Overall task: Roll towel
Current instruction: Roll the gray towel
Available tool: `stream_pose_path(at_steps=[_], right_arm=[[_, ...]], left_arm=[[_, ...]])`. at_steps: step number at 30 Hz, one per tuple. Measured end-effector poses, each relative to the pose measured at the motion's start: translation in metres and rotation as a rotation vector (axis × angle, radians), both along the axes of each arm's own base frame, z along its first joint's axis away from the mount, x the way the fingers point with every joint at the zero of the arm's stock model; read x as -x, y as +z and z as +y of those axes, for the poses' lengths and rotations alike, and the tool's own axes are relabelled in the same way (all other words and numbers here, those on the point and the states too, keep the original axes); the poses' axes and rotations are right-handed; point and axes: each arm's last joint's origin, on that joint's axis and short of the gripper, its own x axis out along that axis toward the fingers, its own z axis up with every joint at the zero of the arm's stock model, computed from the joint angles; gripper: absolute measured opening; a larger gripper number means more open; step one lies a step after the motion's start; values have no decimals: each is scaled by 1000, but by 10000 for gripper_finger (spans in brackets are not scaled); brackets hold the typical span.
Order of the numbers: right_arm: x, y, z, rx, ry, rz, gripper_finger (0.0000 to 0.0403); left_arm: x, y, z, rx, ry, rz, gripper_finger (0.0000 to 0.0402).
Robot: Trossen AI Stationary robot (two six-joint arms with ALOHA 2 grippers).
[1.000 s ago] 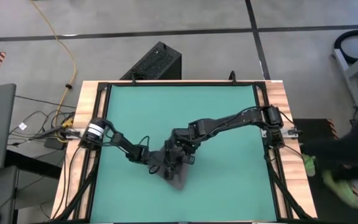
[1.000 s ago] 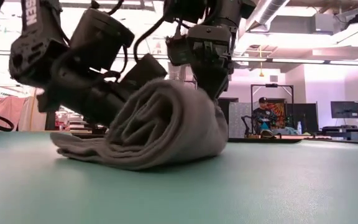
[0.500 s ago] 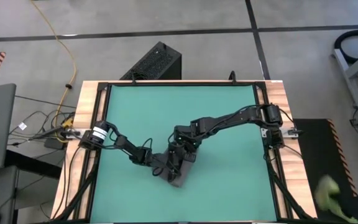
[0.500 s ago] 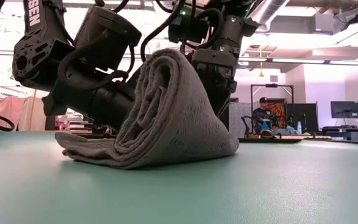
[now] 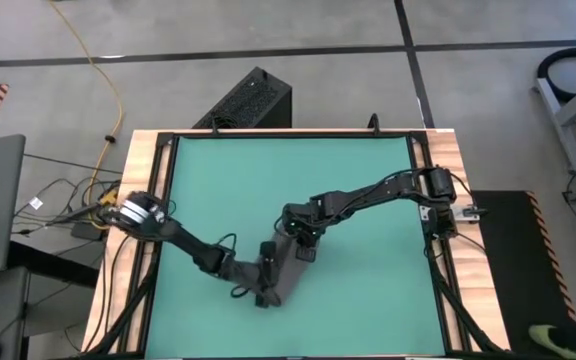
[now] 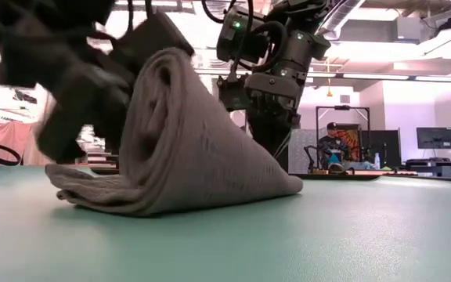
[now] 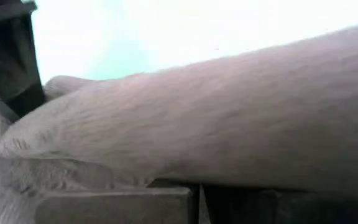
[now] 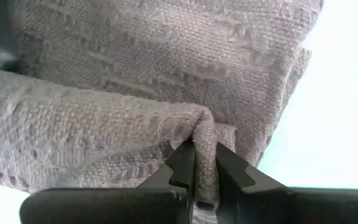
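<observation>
The dark grey towel [image 5: 282, 272] lies bunched near the middle of the green mat [image 5: 368, 180], toward its near edge. In the low view one fold stands up in a tall peak [image 6: 163, 66], while the lower layers [image 6: 131, 196] rest flat on the mat. My left gripper [image 5: 261, 293] reaches in from the left, shut, with its tip buried in that raised fold. My right gripper [image 8: 205, 180] comes down on the towel's far end [image 5: 291, 250], shut on a ridge of cloth. My left gripper has its shut fingers [image 7: 117, 202] under the raised fold [image 7: 185, 124], which lies draped over them. It comes slanting from the table's left. The cloth hides the tips. The fold hangs from them like a tent, its lower layers on the mat. My right gripper pinches a narrow ridge of the towel [image 8: 204, 134] between its two fingers [image 8: 180, 165]. The fingers come steeply from above at the towel's far end. The ridge is a fold of more than one layer. The cloth around it lies on the mat.
Wooden rails [image 5: 148, 160] frame the mat on the left and right. A black box [image 5: 248, 100] stands beyond the far edge. In the low view a person [image 6: 331, 145] sits far off in the room. Bare mat surrounds the towel on all sides.
My left gripper has gone up and toward the table's near edge, carrying the fold with it. The low rounded roll has been drawn up into a tall peak, while its bottom layers stayed on the mat. My right gripper has come down a little behind the towel.
</observation>
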Motion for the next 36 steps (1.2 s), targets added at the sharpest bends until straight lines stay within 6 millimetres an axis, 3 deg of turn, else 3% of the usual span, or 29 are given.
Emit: stream_pose_path(at_steps=[5, 12, 15, 17, 19, 25, 36], right_arm=[[-3, 0, 6, 3, 9, -39, 61], [-3, 0, 12, 20, 28, -43, 61], [-3, 0, 12, 26, 27, -45, 61], [-3, 0, 12, 25, 27, -44, 61], [-3, 0, 13, 25, 27, -42, 62], [-3, -1, 13, 21, 29, -41, 62], [-3, -1, 15, 21, 35, -39, 62]], left_arm=[[17, 28, -6, -25, 40, 84, 0], [52, 80, -19, -182, 257, -35, 0], [52, 97, -20, -131, 283, -129, 0], [47, 103, -21, -52, 212, -168, 0], [45, 101, -21, -38, 150, -154, 0], [36, 69, -8, -18, 240, -28, 0], [20, 49, -35, 74, 135, -31, 0]])
